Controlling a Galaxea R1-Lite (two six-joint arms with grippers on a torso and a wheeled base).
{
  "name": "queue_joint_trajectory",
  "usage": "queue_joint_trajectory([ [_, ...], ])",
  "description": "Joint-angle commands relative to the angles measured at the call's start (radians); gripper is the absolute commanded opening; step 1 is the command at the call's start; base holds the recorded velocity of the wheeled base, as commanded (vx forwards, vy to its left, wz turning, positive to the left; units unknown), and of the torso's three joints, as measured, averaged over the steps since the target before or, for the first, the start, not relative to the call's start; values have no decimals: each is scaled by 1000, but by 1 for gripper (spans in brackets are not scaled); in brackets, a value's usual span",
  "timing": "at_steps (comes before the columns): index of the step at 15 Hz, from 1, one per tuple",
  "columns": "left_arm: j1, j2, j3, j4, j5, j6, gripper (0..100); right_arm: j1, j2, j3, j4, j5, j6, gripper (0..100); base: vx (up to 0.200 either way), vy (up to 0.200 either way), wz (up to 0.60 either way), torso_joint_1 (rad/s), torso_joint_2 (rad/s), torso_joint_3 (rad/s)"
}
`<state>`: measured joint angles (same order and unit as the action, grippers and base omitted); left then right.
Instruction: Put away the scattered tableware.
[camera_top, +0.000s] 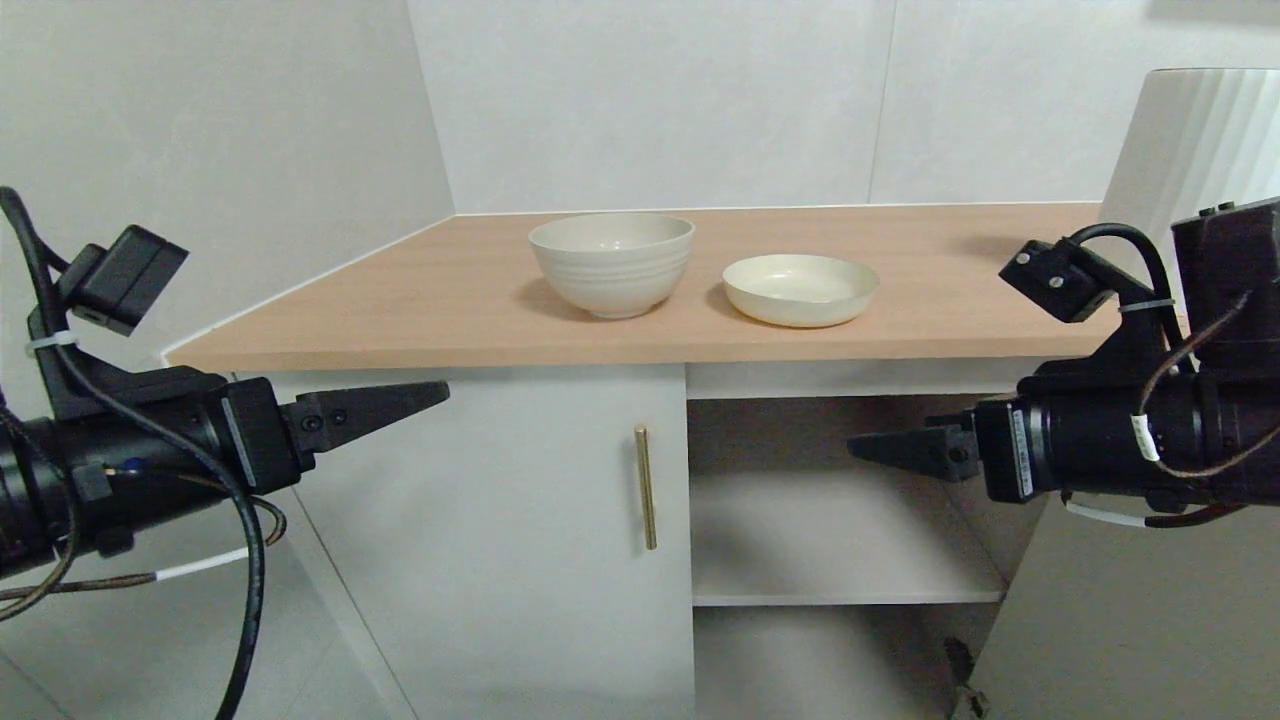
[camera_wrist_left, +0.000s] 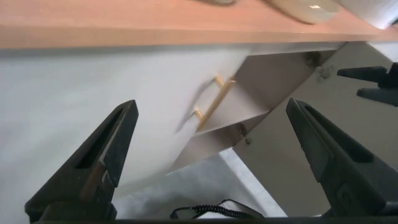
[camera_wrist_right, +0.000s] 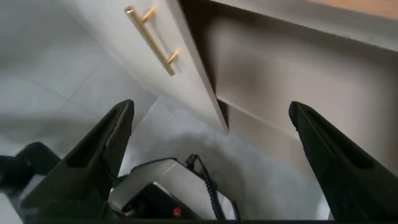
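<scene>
Left pincer (camera_top: 438, 393) and right pincer (camera_top: 856, 446), jaws apart, hang below the bench (camera_top: 400, 305); bowl (camera_top: 611, 262) upper centre, plate (camera_top: 800, 288) nearer the right.

A light wooden countertop (camera_top: 950, 300) is seen carried on a white cabinet (camera_top: 480, 520). On it, a deep cream ribbed ceramic bowl (camera_top: 611, 262) is set upright left of centre. A shallow cream dish (camera_top: 800, 289) is placed just beside it to the right (apart, not touching). A white fluted cylinder (camera_top: 1200, 140) is noted at the far right, base hidden.
</scene>
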<state>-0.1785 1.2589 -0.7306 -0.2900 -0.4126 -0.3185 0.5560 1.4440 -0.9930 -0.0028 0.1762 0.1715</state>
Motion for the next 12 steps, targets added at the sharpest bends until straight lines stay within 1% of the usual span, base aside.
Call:
queue_joint_trajectory([
  [1, 1, -7, -1, 2, 0, -1, 100, 4, -30, 19, 0, 26, -24, 100, 0, 0, 0, 0, 0, 0],
  [7, -1, 23, -1, 0, -2, -2, 100, 2, -24, 20, -5, 34, -30, 100, 0, 0, 0, 4, -17, -12],
  [10, -1, 65, 0, 0, -2, -1, 100, 1, -7, 22, -13, 34, -30, 100, 0, 0, 0, 66, -240, -258],
  [12, -1, 79, 0, 0, -3, -2, 100, -1, 4, 22, -13, 32, -30, 100, 0, 0, 0, 134, -449, -300],
])
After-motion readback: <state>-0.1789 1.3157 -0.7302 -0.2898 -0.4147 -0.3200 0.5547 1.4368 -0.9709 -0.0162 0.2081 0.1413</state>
